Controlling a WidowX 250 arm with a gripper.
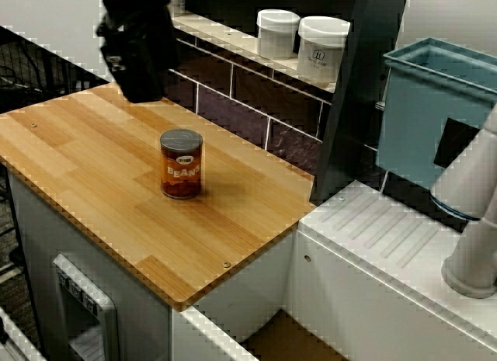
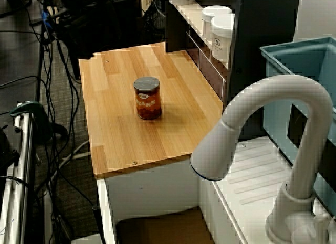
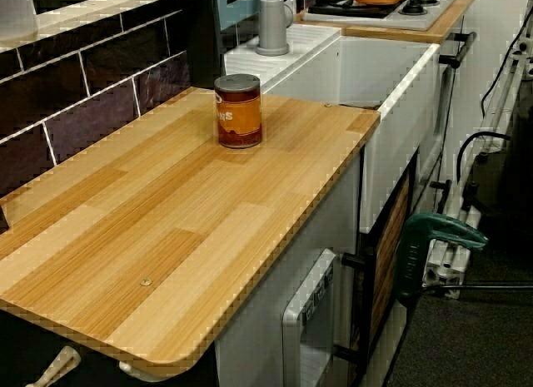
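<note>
The view from the sink side shows the black robot gripper hanging above the rear corner of the pale wooden plank worktop, near the dark tiled wall. It reads only as a dark mass, so it cannot be told whether its fingers stand apart or together; nothing is seen in them.

The cylindrical orange-labelled bean tin with a grey lid is the nearest object. It stands upright on its base near the middle of the worktop, well apart from the gripper and free on every side. The view over the tap confirms the tin is clear of the worktop edges, which leaves it open to approach from above or from the side.

Two white lidded jars sit on the tiled ledge behind. A curved white plastic tap and a teal plastic bin stand at the sink side, away from the tin.
</note>
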